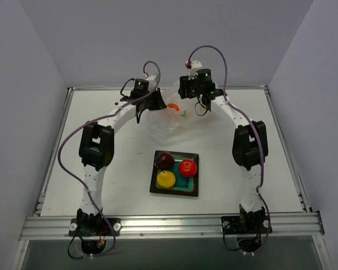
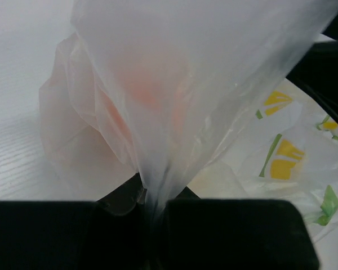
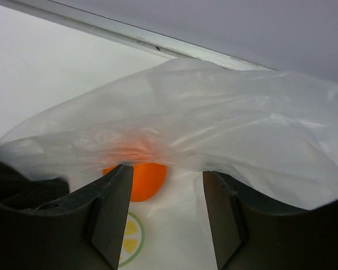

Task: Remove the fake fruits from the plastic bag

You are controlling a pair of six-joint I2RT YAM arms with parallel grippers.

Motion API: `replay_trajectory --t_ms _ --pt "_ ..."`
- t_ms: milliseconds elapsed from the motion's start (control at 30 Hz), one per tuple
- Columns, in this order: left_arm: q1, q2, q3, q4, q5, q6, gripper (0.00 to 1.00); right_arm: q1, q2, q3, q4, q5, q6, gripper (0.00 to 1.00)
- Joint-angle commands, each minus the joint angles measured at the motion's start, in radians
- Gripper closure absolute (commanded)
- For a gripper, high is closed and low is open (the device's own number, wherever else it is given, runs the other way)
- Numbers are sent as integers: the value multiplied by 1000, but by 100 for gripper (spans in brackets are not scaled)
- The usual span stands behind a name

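The plastic bag (image 1: 177, 125) lies crumpled at the back middle of the table, with the orange fruit (image 1: 173, 106) inside it. My left gripper (image 1: 148, 107) is shut on a pinch of the bag's film (image 2: 155, 169) and holds it up; the orange fruit shows as a blur (image 2: 149, 90) through it. My right gripper (image 1: 198, 100) is open at the bag's mouth, with its fingers (image 3: 115, 208) under the raised film (image 3: 225, 124). The orange fruit (image 3: 148, 180) lies just past the left finger, apart from the right one. The dark red (image 1: 164, 160), bright red (image 1: 187, 166) and yellow (image 1: 165, 179) fruits rest on the teal plate (image 1: 192, 185).
The plate stands at the table's middle, nearer the arm bases. A raised metal rail (image 3: 158, 48) runs along the table's far edge just behind the bag. Grey walls close in the back and both sides.
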Motion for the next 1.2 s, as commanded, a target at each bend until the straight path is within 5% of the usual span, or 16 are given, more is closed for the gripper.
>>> replay_trajectory --t_ms 0,267,467,700,833,933,1167 --pt "31 64 105 -61 16 18 98 -23 142 140 -28 6 81 52" --pt "85 244 256 -88 69 -17 98 -35 403 401 1 22 253 55" --pt "129 310 311 -64 102 -76 98 -34 424 358 0 33 241 55" --pt "125 307 293 -36 130 -105 98 -14 247 57 42 77 189 66" --pt "93 237 158 54 124 -102 98 -14 -25 -318 222 103 244 66" --pt "56 189 87 57 83 -61 98 -18 -170 -450 300 123 264 65" --pt "11 56 -51 194 72 -116 98 5 -338 -557 270 117 232 36"
